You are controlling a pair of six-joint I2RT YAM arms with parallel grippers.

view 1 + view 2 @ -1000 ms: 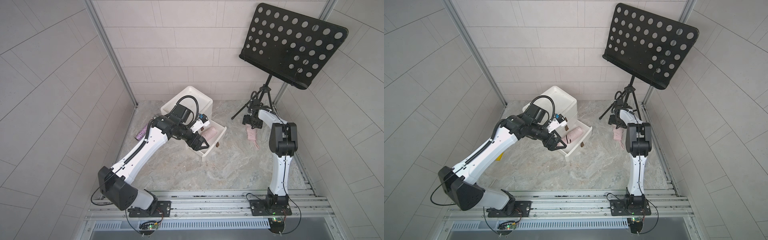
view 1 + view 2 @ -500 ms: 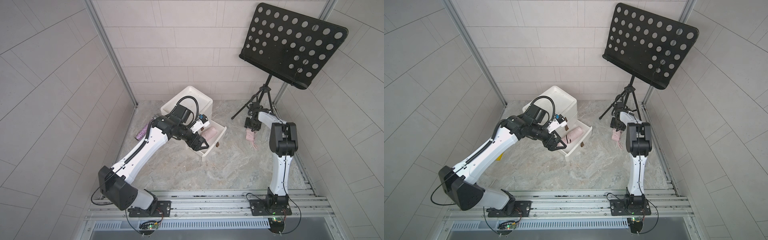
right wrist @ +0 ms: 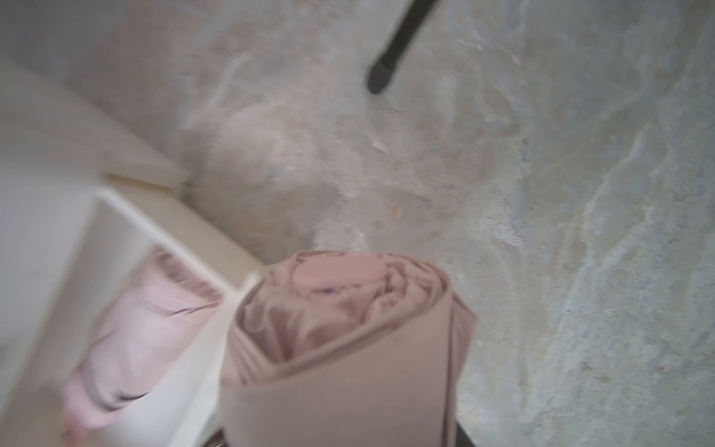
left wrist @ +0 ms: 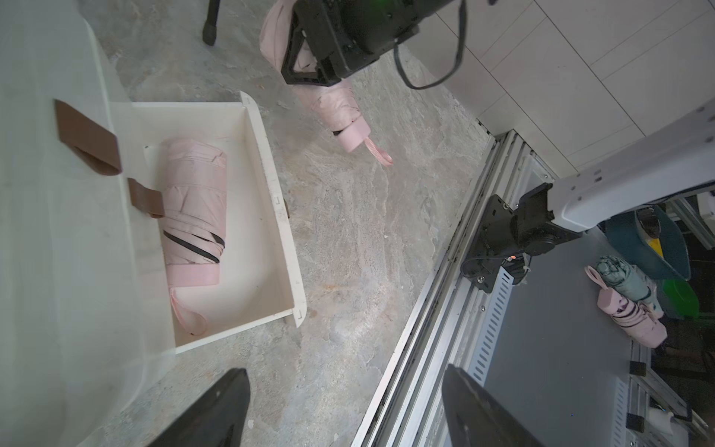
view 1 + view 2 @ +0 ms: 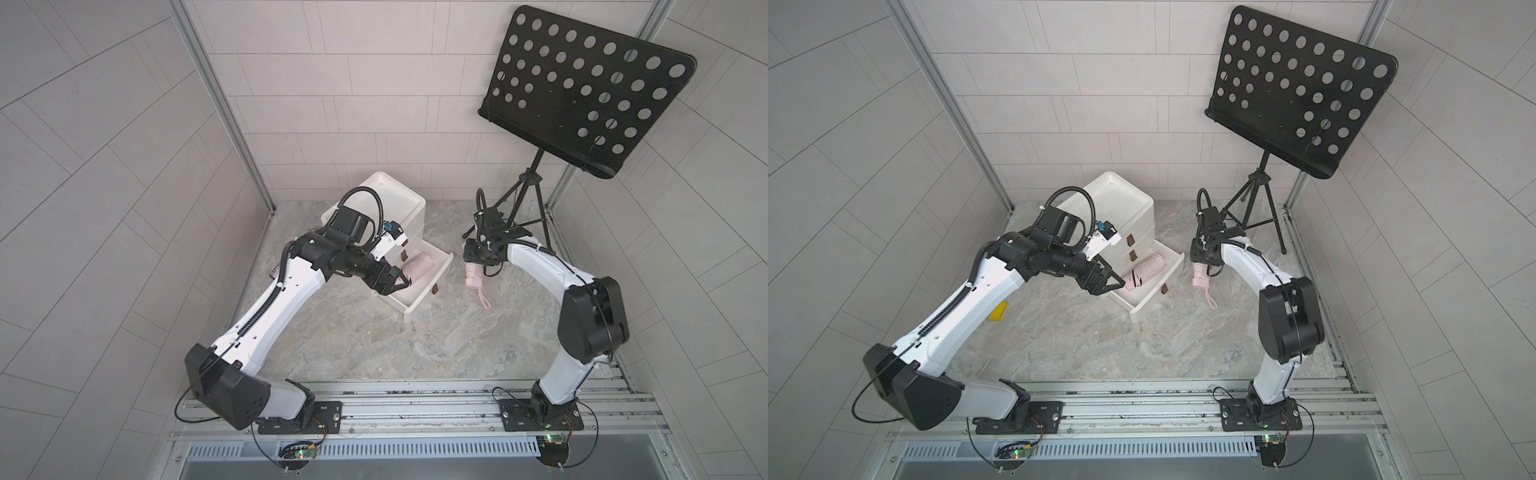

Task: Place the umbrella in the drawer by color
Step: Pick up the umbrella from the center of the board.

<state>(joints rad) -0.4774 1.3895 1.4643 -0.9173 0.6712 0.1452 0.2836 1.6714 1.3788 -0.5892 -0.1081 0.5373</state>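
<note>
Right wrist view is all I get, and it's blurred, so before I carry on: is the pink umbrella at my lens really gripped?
Observer: Yes. The left wrist view shows the right gripper closed around the held pink umbrella near its upper end, with handle and strap hanging below.
Operator: Is the left arm blocking the drawer?
Observer: The left gripper is open and empty, and it hovers beside the open bottom drawer, not over its middle.
Operator: Any room inside?
Observer: The stored pink umbrella lies along the cabinet side, and the strip of drawer floor next to the front panel is bare.
</note>
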